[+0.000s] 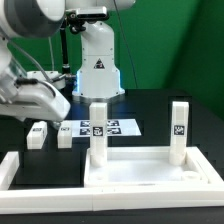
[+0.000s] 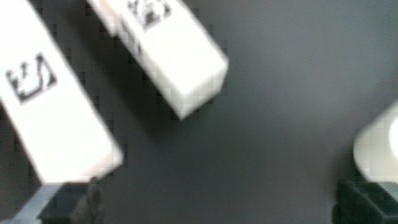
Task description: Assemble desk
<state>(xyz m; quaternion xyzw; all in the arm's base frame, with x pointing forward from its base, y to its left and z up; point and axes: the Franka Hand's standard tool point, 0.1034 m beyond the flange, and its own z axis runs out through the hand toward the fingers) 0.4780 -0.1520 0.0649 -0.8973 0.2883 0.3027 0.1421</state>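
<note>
At the front of the black bench (image 1: 140,140) lies the desk's wide white panel (image 1: 140,180), smooth matte plastic with a raised rim, a square leg (image 1: 98,130) standing upright at one far corner and a second leg (image 1: 178,128) at the other, so I judge the job about half done. Just behind, a third leg (image 1: 38,135) and a fourth leg (image 1: 65,134), blocky and tagged, lie loose near the marker board (image 1: 105,127), not yet fitted. Above them hangs the end effector (image 2: 221,200), jaws spread wide, holding nothing
</note>
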